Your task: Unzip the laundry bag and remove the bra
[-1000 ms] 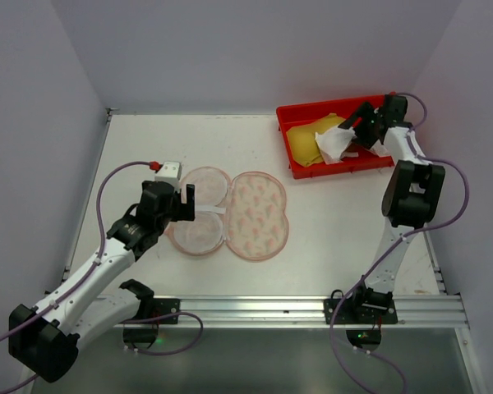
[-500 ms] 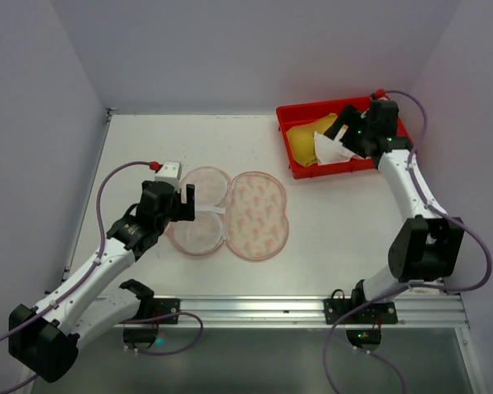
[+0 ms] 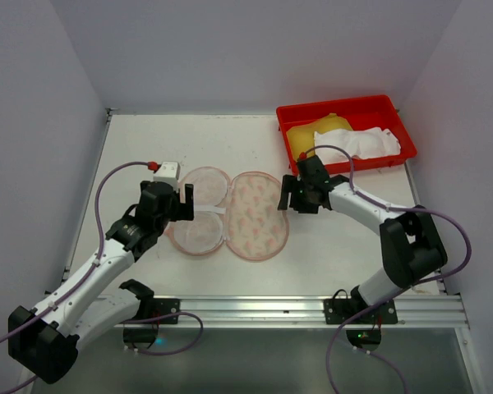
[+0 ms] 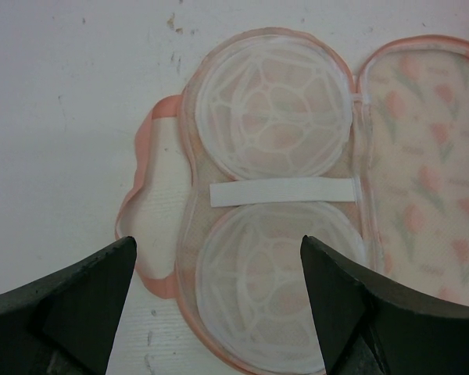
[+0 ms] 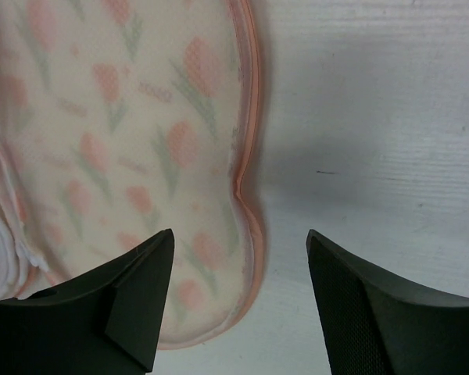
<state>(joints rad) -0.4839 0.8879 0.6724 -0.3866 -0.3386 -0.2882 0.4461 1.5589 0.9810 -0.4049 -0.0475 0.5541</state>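
Observation:
The laundry bag [image 3: 259,215] lies unzipped and spread flat mid-table. Its floral half is on the right and its pink mesh half [image 3: 201,209] with two round white cup frames is on the left. My left gripper [image 3: 185,205] hovers open over the mesh half [image 4: 273,117], its jaws near the bag's left edge. My right gripper [image 3: 289,195] is open and empty above the floral half's right edge [image 5: 125,117], its jaws straddling the pink zip edging [image 5: 241,234]. A white bra [image 3: 357,144] lies in the red tray [image 3: 337,105].
A yellow cloth [image 3: 300,135] lies in the tray beside the bra. A white strap [image 4: 281,191] crosses between the two cup frames. A metal rail [image 3: 312,308] runs along the table's near edge. Walls close in on the left, back and right.
My right gripper let go of the white bra in the red tray and swung left and nearer, down to the bag's right edge. The left arm has not moved.

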